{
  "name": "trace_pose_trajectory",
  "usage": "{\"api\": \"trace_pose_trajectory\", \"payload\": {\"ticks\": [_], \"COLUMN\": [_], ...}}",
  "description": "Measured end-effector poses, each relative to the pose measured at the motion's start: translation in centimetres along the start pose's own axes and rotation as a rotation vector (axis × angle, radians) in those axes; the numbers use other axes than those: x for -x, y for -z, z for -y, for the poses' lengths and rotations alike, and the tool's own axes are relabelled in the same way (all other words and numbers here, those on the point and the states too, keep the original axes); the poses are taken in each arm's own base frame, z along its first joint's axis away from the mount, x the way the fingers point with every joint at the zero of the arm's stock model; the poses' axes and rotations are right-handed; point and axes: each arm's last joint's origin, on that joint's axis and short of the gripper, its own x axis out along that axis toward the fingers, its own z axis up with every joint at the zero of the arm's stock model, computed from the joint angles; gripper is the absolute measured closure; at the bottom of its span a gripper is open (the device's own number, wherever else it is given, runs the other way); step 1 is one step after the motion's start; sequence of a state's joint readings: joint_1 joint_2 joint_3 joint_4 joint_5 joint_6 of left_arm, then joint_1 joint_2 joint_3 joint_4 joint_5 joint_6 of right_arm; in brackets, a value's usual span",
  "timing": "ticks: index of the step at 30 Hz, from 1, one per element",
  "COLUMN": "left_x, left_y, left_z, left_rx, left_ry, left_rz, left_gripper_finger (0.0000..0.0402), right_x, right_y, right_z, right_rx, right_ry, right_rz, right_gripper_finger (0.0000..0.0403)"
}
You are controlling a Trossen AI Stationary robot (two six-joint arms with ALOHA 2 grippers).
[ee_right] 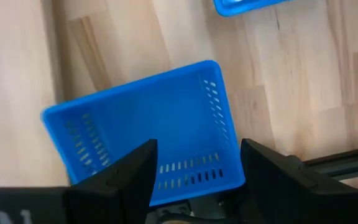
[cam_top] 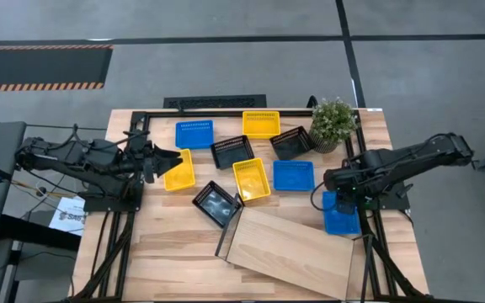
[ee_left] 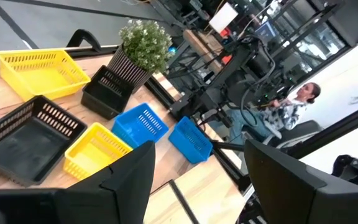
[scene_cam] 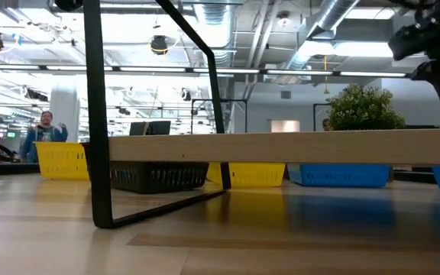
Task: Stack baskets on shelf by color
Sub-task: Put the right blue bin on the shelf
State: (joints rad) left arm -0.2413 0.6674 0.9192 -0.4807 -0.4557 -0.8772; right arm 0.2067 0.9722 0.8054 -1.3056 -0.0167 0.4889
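Open right claw point(ee_right: 194, 165) directly above blue basket point(ee_right: 148, 130), shelf point(cam_top: 289, 250) at its nine o'clock; left claw point(cam_top: 173, 158) open, farther.

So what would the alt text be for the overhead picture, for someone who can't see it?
Nine small baskets, blue, yellow and black, lie scattered on a wooden table beside an empty light-wood shelf and a potted plant. The open left gripper hovers by a yellow basket; the open right gripper hangs above a blue basket.
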Motion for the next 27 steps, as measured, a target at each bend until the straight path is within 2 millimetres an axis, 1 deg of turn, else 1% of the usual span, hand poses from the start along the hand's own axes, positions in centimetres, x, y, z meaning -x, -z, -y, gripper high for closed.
{"api": "trace_pose_trajectory", "payload": {"ticks": [5, 13, 16, 19, 27], "left_x": [0.0, 0.0, 0.0, 0.0, 0.0], "left_y": [0.1, 0.1, 0.1, 0.1, 0.2], "left_z": [-0.1, -0.1, -0.1, -0.2, -0.2], "left_rx": [-0.004, -0.004, -0.005, -0.003, -0.004], "left_ry": [-0.006, -0.006, -0.009, -0.016, -0.021], "left_rz": [-0.005, -0.006, -0.008, -0.013, -0.015], "left_gripper_finger": [0.0164, 0.0164, 0.0164, 0.0164, 0.0164], "right_x": [-0.9, -0.8, -0.8, -0.8, -0.9], "right_y": [0.5, 0.6, 0.3, 0.2, 0.7], "right_z": [-0.1, -0.4, -0.8, -1.2, -1.7], "right_rx": [0.013, 0.027, 0.006, 0.023, 0.032], "right_ry": [0.005, -0.004, -0.028, -0.045, -0.042], "right_rz": [-0.035, -0.023, 0.013, 0.035, 0.019], "right_gripper_finger": [0.0148, 0.0148, 0.0148, 0.0148, 0.0148]}}
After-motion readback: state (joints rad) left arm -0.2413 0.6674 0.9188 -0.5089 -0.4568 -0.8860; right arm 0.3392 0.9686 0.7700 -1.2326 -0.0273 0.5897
